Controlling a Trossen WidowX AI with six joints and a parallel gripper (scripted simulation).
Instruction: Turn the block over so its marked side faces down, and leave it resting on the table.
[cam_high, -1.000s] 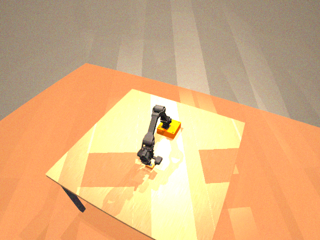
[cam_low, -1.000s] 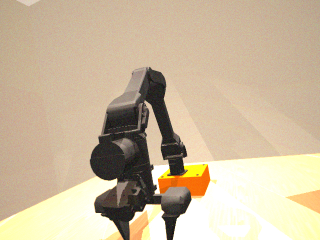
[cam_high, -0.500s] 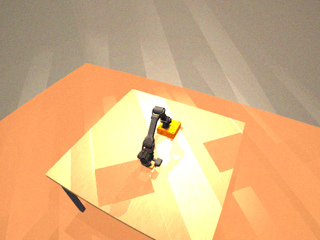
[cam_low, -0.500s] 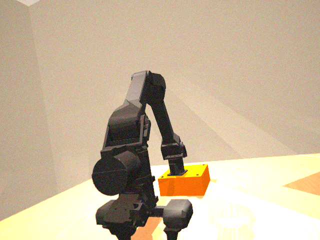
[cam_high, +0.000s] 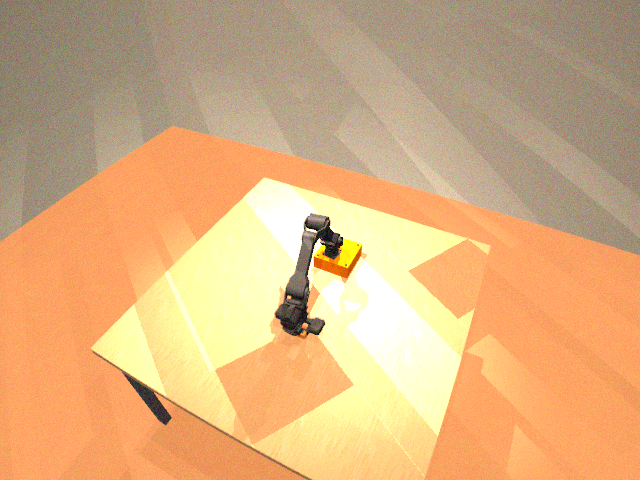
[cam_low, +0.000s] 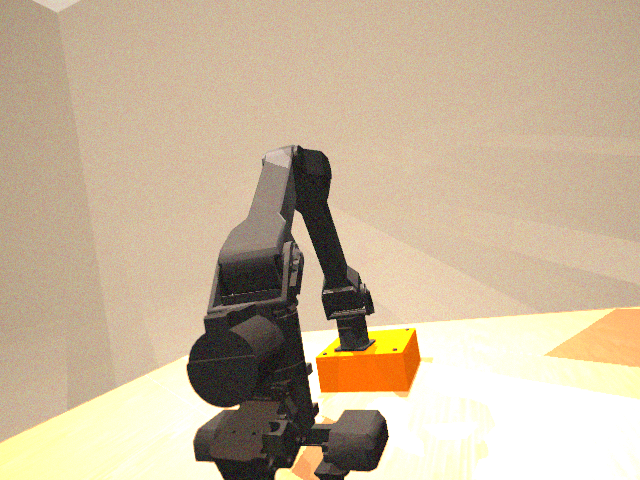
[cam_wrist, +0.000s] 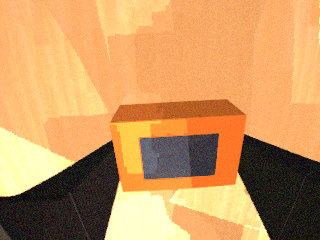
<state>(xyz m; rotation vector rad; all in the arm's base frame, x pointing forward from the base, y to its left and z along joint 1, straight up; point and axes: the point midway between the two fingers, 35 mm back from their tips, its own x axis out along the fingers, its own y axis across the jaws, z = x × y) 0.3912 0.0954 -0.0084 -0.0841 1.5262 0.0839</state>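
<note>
The small orange block (cam_high: 303, 334) (cam_wrist: 227, 150) has a dark blue-grey rectangle on its marked side. That side faces the camera in the wrist view, so it is on top. My gripper (cam_wrist: 176, 143) is low over the table, with one black finger against each short side of the block. It is shut on the block, and the block's upper edges hide the fingertips. In the top view the gripper hides most of the block. In the exterior view the fingertips are below the frame edge. I cannot tell whether the block touches the table.
The arm's base stands on a larger yellow-orange box (cam_high: 351, 253) (cam_low: 364, 373), behind the gripper on the table (cam_high: 206, 310) (cam_low: 516, 413). Bright patches and brownish shadows lie across the tabletop. The table's near edge is at the lower left in the top view.
</note>
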